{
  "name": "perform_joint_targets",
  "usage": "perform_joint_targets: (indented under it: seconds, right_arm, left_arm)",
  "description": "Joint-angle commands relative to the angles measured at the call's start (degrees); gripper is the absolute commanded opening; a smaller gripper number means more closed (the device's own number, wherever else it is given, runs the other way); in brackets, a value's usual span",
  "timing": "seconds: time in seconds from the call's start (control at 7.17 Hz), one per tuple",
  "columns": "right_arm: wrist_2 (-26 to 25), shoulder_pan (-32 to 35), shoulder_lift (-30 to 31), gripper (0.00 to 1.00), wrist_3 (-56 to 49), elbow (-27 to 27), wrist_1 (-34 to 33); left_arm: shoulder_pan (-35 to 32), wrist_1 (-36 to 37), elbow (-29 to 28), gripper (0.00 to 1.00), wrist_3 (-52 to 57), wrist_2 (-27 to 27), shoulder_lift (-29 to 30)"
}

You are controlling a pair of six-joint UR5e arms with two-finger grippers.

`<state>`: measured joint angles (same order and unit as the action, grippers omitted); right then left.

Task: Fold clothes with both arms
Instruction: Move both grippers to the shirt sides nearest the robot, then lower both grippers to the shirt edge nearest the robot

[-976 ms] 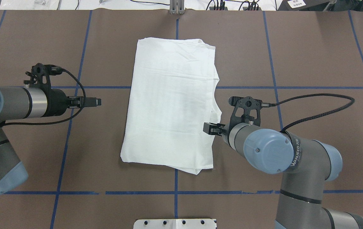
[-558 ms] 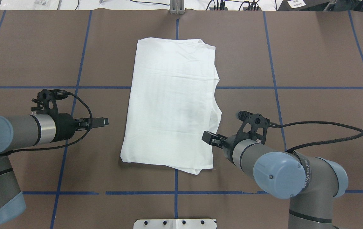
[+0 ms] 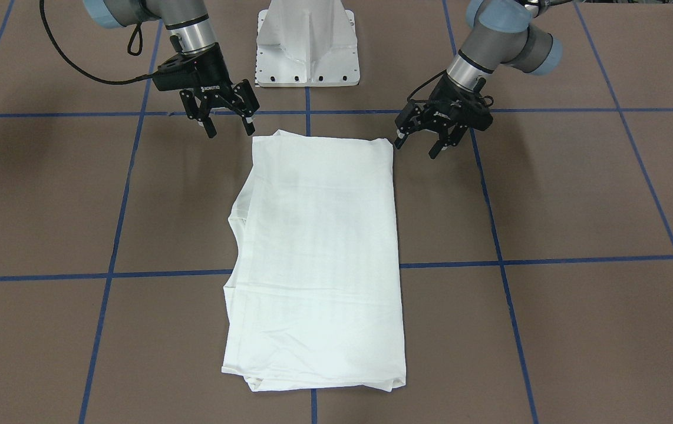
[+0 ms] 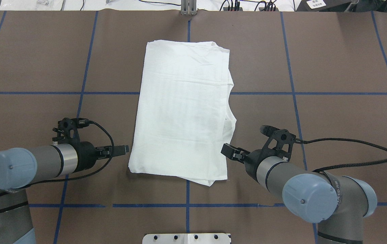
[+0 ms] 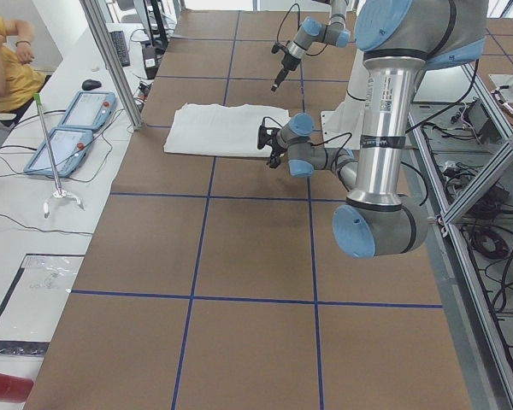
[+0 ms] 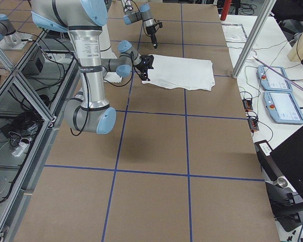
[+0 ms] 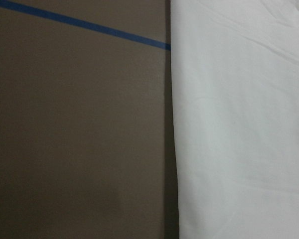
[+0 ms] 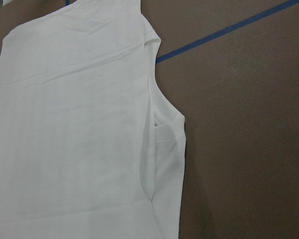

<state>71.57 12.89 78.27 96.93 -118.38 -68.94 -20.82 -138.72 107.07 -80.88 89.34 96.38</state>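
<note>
The white shirt [image 4: 183, 108] lies folded into a long rectangle in the middle of the table, plain side up, with a sleeve fold showing at its right edge [image 8: 164, 134]. My left gripper [image 4: 125, 148] is open and empty, just beside the shirt's near left corner; in the front-facing view [image 3: 416, 147] its fingers are spread close to the table. My right gripper [image 4: 226, 150] is open and empty at the shirt's near right edge, by that corner in the front-facing view [image 3: 231, 132]. The left wrist view shows the shirt's straight edge [image 7: 229, 129].
The table is brown with blue tape lines [image 4: 186, 205]. The white pedestal base [image 3: 307, 41] stands at the robot's side. Cables and plugs lie along the far edge [image 4: 247, 6]. A seated person [image 5: 4, 64] and two tablets [image 5: 73, 128] are beyond the far side.
The left arm has moved back toward the robot along the shirt's side, from its middle to its near corner; the right arm has moved back only a little. The shirt has not moved. Both grippers stay open.
</note>
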Motion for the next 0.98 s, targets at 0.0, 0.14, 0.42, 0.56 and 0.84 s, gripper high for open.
perform_joint_targets:
  seconds: [0.0, 0.14, 0.42, 0.56, 0.84]
  right_arm:
    - [-0.29, -0.14, 0.04, 1.00, 0.02, 0.16, 0.12]
    - [-0.29, -0.23, 0.04, 1.00, 0.02, 0.16, 0.12]
    - [-0.29, -0.23, 0.04, 1.00, 0.02, 0.17, 0.12]
    - [-0.29, -0.23, 0.04, 1.00, 0.02, 0.34, 0.12]
    - [-0.29, -0.23, 0.04, 1.00, 0.02, 0.34, 0.12]
  left_arm:
    - [3.84, 2.30, -0.73, 1.00, -0.06, -2.40, 2.32]
    - [4.81, 3.71, -0.81, 1.00, -0.06, -2.77, 2.76]
    - [6.13, 3.81, -0.99, 0.84, -0.06, -2.86, 2.76]
    - [6.31, 3.89, -0.99, 0.79, -0.06, -2.86, 3.20]
    - [6.40, 3.90, -3.53, 0.79, -0.06, -2.77, 6.00]
